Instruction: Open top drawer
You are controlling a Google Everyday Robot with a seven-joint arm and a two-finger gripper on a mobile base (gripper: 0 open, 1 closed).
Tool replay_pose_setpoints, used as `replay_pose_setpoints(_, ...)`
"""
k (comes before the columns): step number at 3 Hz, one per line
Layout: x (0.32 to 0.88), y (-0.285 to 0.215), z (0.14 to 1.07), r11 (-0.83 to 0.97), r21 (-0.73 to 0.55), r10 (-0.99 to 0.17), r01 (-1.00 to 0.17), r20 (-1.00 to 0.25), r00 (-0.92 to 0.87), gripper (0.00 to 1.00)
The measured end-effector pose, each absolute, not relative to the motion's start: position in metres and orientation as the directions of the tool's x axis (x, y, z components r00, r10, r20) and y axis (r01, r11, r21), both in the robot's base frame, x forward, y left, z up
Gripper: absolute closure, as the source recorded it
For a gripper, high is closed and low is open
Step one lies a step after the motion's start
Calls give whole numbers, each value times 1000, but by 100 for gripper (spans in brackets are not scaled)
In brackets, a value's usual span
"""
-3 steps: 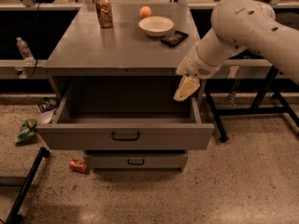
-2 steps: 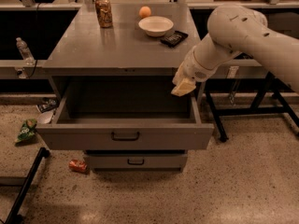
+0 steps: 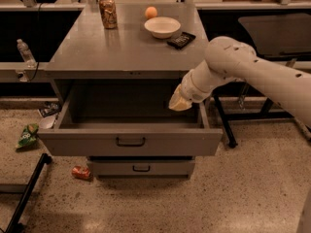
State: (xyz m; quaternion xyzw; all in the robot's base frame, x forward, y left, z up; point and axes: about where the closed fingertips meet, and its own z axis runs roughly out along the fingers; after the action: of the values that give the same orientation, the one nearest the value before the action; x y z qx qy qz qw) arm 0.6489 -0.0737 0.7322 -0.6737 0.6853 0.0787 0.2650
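Observation:
The top drawer [image 3: 130, 141] is a wide grey metal drawer with a small dark bar handle [image 3: 130, 141] at the middle of its front. It stands pulled far out, and its deep box shows nothing inside. My gripper [image 3: 180, 102] is at the end of the white arm, over the drawer's right rear part, just under the tabletop's edge. It is apart from the handle and holds nothing that I can see.
The grey cabinet top [image 3: 121, 47] carries a can [image 3: 108, 12], an orange [image 3: 151, 12], a white bowl [image 3: 162, 26] and a dark packet [image 3: 181, 40]. A lower drawer [image 3: 141, 167] is shut. A red can [image 3: 81, 172], a green bag [image 3: 27, 135] and a bottle [image 3: 25, 53] lie to the left.
My arm and gripper have moved left and down, further over the open drawer. The drawer has not moved.

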Motion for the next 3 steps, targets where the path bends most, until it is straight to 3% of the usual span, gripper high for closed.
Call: replay_pose_setpoints(3,603,-60,654,-2,-33,-866,-999,-499,18,100)
